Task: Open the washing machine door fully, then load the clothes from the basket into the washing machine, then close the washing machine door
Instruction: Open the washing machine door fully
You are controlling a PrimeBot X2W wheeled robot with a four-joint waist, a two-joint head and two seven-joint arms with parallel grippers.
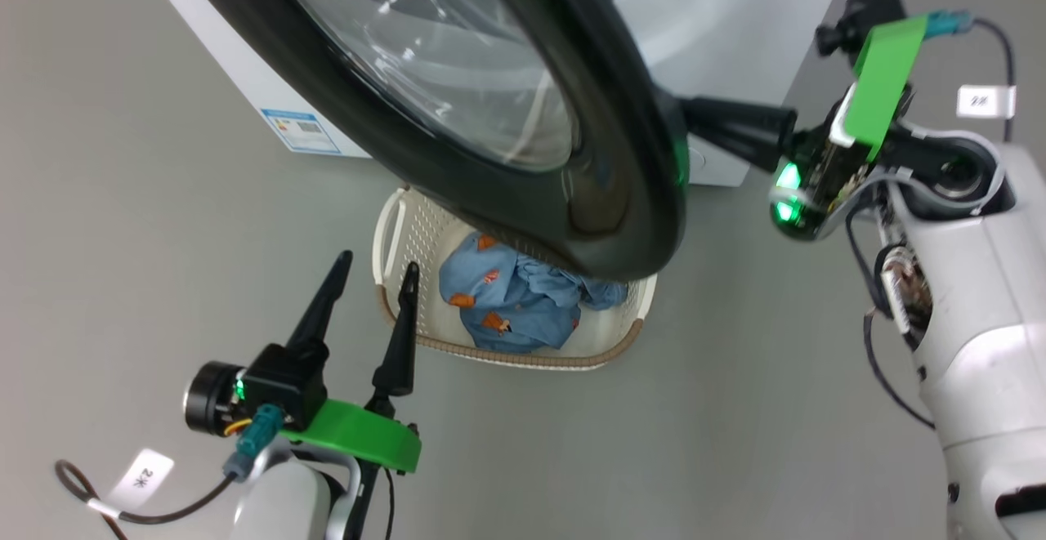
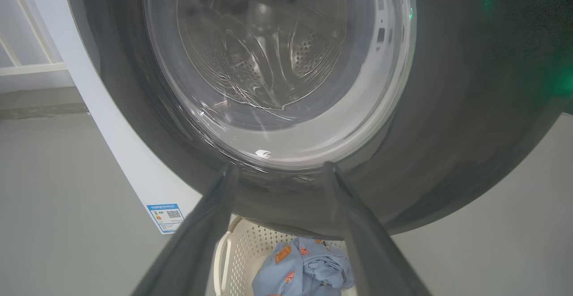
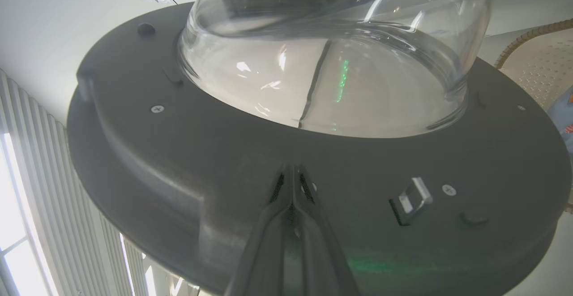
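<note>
**Door swung out, laundry waiting in the basket**

And there it is, the large round glossy black washing machine door [image 1: 629, 197], swung clear of the big white front-loading washing machine [image 1: 735, 25]. In the head view it hangs right across the far end of the basket. Its bulging clear glass window [image 1: 441, 58] is catching the light. Through it, from the left wrist, you can see the perforated steel drum [image 2: 309, 54].

Round the back of the door is the right end effector [image 3: 292, 173]. Its two long dark fingers are pressed tight together, closed on nothing. The tips are up against the door's dark grey inner rim, just beside a small metal latch [image 3: 411, 201].

Down on the grey floor [image 1: 122, 278] sits the cream-white perforated plastic basket [image 1: 425, 234] with its brown woven-look rim, right in front of the machine. Inside lie the clothes [image 1: 515, 299], a crumpled light blue fabric garment with orange-brown patches. The door's lower edge cuts off part of them in the head view.

Over on the other side, the left end effector [image 1: 379, 261] has its fingers spread wide and holds nothing. It hovers at the basket's left rim, pointing up toward the door. A blue label sticker [image 1: 301, 130] shows low on the machine's white panel.
</note>
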